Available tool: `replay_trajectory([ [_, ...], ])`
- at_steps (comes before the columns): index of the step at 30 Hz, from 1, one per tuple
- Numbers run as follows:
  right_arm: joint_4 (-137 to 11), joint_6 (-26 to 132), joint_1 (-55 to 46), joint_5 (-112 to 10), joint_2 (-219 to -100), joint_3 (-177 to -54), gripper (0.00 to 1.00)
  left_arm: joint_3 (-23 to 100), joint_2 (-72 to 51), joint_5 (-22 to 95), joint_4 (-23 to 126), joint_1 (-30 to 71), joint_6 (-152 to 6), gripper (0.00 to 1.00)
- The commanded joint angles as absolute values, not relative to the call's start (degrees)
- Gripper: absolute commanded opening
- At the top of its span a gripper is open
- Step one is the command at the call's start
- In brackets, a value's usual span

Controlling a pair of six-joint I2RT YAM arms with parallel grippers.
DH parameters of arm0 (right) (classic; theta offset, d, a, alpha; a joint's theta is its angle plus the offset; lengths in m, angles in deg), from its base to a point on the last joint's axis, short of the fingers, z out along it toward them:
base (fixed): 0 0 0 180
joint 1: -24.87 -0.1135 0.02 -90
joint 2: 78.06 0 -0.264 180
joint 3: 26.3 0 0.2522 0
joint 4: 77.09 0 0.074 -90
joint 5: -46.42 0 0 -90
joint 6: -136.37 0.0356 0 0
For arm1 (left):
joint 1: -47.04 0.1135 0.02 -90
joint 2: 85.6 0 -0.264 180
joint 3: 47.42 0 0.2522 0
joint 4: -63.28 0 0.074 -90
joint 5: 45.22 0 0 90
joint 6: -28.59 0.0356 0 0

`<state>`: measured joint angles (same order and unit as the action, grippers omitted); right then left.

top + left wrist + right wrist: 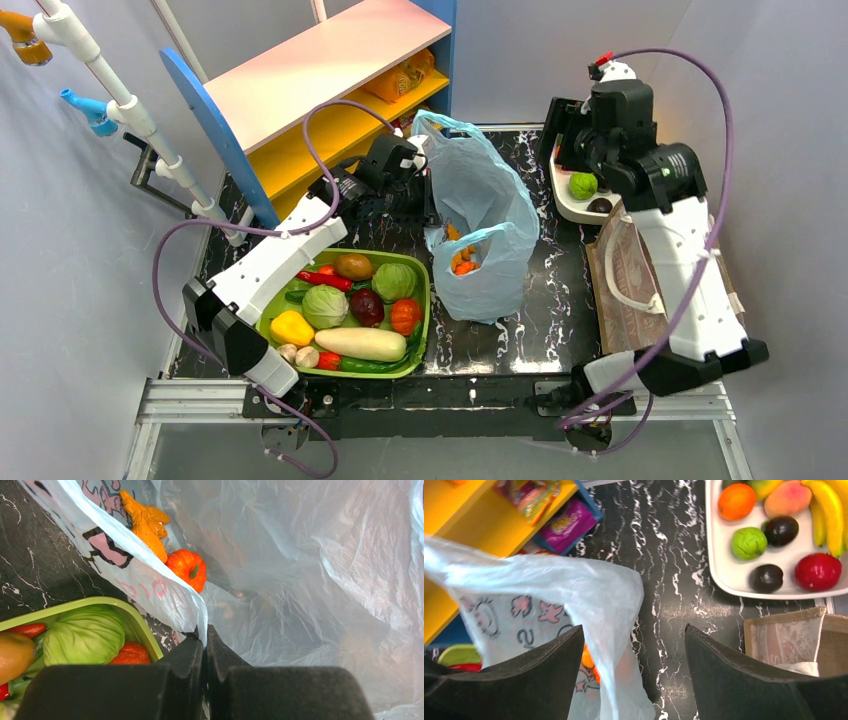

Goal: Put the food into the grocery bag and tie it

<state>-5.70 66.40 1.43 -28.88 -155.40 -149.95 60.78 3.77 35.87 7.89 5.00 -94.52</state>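
Left claw (pixel 205 636) was pinched fully together on the hem of the grocery bag (pixel 325 580). A thin fold of the film was squeezed right between its tips, so that side of the mouth was held up off the worktop (pixel 45 565). Just past the tips, inside the opening, sat the food (pixel 462 262) that had made it in. There was a little orange pepper-looking thing (pixel 189 569) and, a bit beyond it, a knobbly yellow-orange piece (pixel 145 522). Low on the left of that claw's own view was the green tray (pixel 145 630) with a cabbage (pixel 82 635). Couldn't tell if the bag touched the tray rim.

Right claw (pixel 633 630) was a different story, with its jaws spread wide and clamped on nothing. The bag draped across the left side of its gap, and bare worktop showed through the rest. Out to its right was a brown paper bag (pixel 784 640). Further ahead on that side was the white tray (pixel 724 575), with an orange fruit (pixel 736 501) at the far end.

My read on handling: the bag looked super light, limp and slippery, with zero stiffness. It would collapse wherever it wasn't held and slide out of a shallow pinch, and it looked like it'd tear if yanked. I'd have grabbed a bunched-up loop handle rather than one flat layer, and kept the pull gentle. The fruit looked smooth and round, so I'd have taken it square across the middle or it'd squirt out.
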Motion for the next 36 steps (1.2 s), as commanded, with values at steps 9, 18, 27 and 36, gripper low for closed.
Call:
replay_trajectory([
  [9,0.33,75.44,18.11,-34.21,-176.08,-163.26,0.79,58.78,-1.7,35.04,5.05,4.85,-92.49,0.0],
  [18,1.18,77.83,24.19,-38.28,-190.63,-171.87,0.82,58.08,-2.91,34.79,3.7,4.77,-90.25,0.0],
  [27,-3.86,77.61,28.25,-38.94,-200.04,-174.95,0.86,59.33,-2.39,34.79,1.97,4.85,-87.31,0.0],
  [36,-13.59,77.19,29.58,-42.9,-207.01,-176.2,0.88,60.99,-1.37,36.71,-0.96,4.85,-84.1,0.0],
])
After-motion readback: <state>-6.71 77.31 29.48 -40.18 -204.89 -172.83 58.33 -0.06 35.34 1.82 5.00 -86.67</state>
